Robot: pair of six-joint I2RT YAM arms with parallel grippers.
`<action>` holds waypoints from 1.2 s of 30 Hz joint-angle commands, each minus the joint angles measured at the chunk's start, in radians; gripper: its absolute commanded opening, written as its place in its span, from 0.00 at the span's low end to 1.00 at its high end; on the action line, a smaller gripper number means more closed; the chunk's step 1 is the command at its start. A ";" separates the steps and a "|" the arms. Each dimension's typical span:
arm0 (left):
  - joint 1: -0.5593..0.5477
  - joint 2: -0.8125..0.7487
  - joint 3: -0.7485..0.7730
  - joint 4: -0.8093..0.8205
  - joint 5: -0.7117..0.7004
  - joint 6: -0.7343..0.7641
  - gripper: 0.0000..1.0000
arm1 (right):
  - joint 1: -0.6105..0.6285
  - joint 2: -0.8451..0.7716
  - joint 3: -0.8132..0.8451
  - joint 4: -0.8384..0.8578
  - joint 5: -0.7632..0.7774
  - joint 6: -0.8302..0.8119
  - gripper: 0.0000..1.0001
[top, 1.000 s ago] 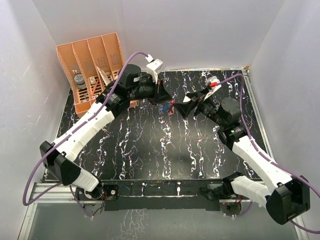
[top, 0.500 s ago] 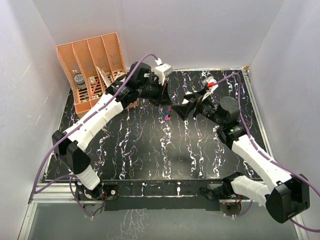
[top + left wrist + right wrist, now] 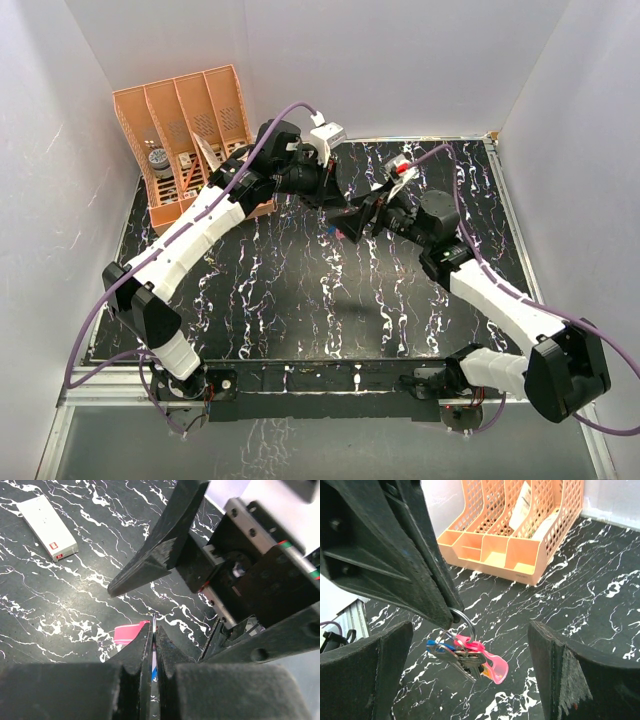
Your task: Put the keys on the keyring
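My left gripper [image 3: 154,629] is shut on the thin silver keyring [image 3: 466,619], holding it above the table; its fingers [image 3: 427,580] show from the front in the right wrist view. From the ring hang the blue-headed key [image 3: 434,645], silver key blades [image 3: 467,661] and the pink fob [image 3: 495,666]. A dark key head does not show clearly. The fob [image 3: 128,632] peeks beside my left fingers. My right gripper [image 3: 470,680] is open wide, with the hanging bunch between its fingers and untouched. In the top view both grippers, left [image 3: 332,202] and right [image 3: 353,222], meet at the table's far middle.
An orange file organizer [image 3: 185,125] stands at the back left and shows in the right wrist view [image 3: 520,535]. A white box [image 3: 47,526] lies on the black marbled table [image 3: 300,290]. White walls enclose the table on three sides.
My left gripper has stayed nearly in place with the keyring. My right gripper has moved left toward it, so the hanging keys now sit between its open fingers.
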 commanded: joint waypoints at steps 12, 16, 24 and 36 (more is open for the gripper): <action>-0.004 -0.051 0.028 -0.058 0.048 0.001 0.00 | 0.013 0.014 0.038 -0.069 0.244 -0.084 0.98; -0.004 -0.070 0.009 -0.065 0.051 0.002 0.00 | 0.003 0.015 0.036 -0.097 0.284 -0.110 0.98; -0.004 -0.091 -0.005 -0.090 0.063 0.007 0.00 | -0.038 0.000 0.031 -0.117 0.296 -0.124 0.98; -0.004 -0.098 -0.038 -0.104 0.079 0.003 0.00 | -0.053 -0.032 0.030 -0.091 0.255 -0.115 0.98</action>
